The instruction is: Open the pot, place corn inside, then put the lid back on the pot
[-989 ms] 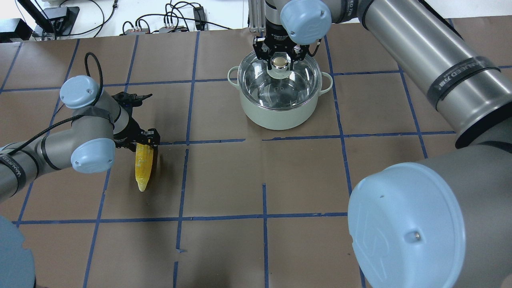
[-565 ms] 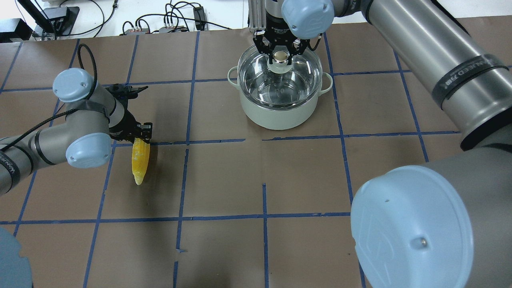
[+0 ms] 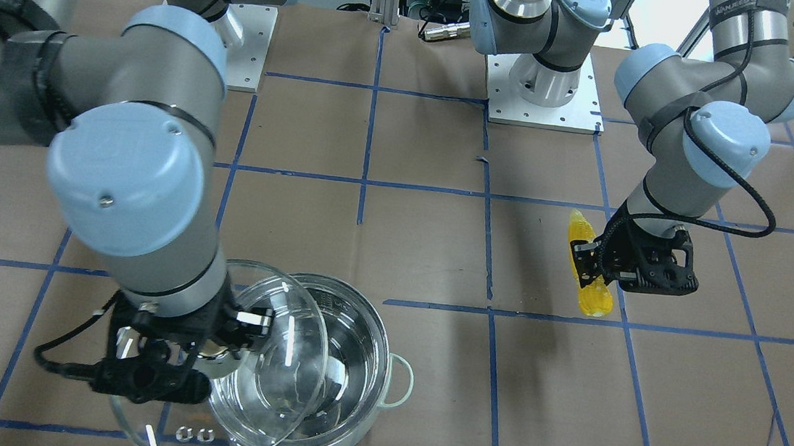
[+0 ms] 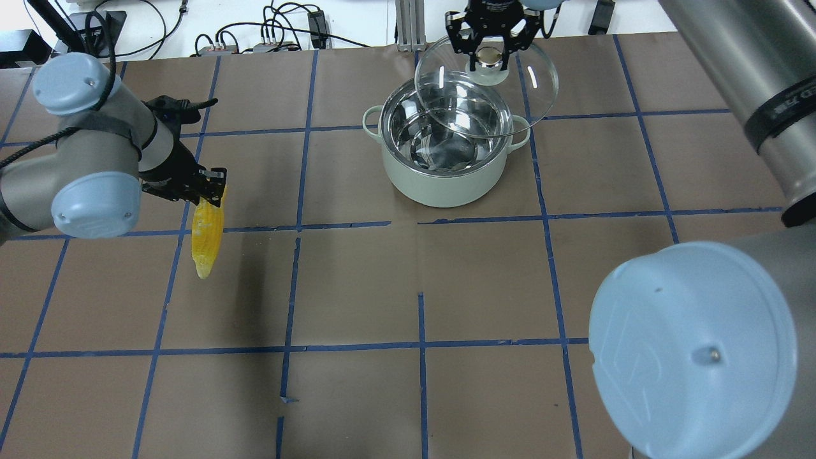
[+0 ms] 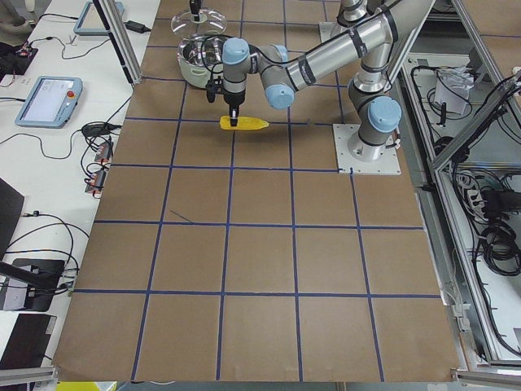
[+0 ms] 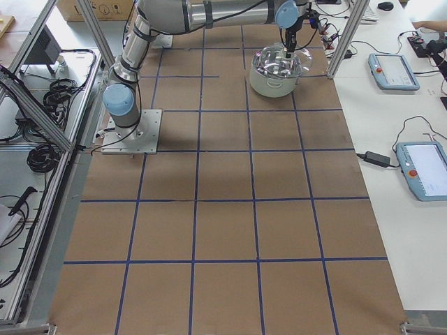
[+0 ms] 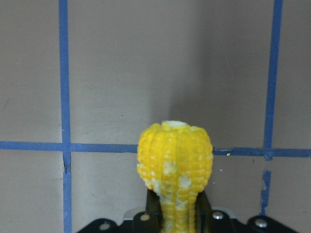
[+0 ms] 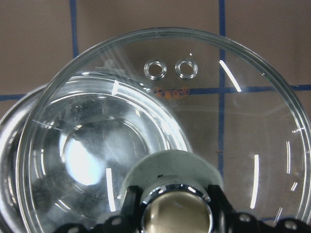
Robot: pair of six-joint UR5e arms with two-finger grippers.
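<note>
The pale grey-green pot [image 4: 446,169] stands open at the far middle of the table; it also shows in the front view [image 3: 345,385]. My right gripper [image 4: 489,56] is shut on the knob of the clear glass lid [image 4: 510,80] and holds it raised, shifted to the far right of the pot. The lid [image 8: 160,131] fills the right wrist view, the pot's rim [image 8: 12,126] under its left half. My left gripper [image 4: 205,189] is shut on the yellow corn [image 4: 207,233] and holds it above the table, left of the pot. The corn [image 7: 175,165] points away in the left wrist view.
The table is brown paper with a blue tape grid [image 4: 421,344]. Cables and boxes [image 4: 274,35] lie past the far edge. My right arm's elbow joint [image 4: 695,350] looms large at the lower right of the overhead view.
My right gripper has lifted the lid off the pot and carried it up and to the far right. My left gripper has raised the corn.
</note>
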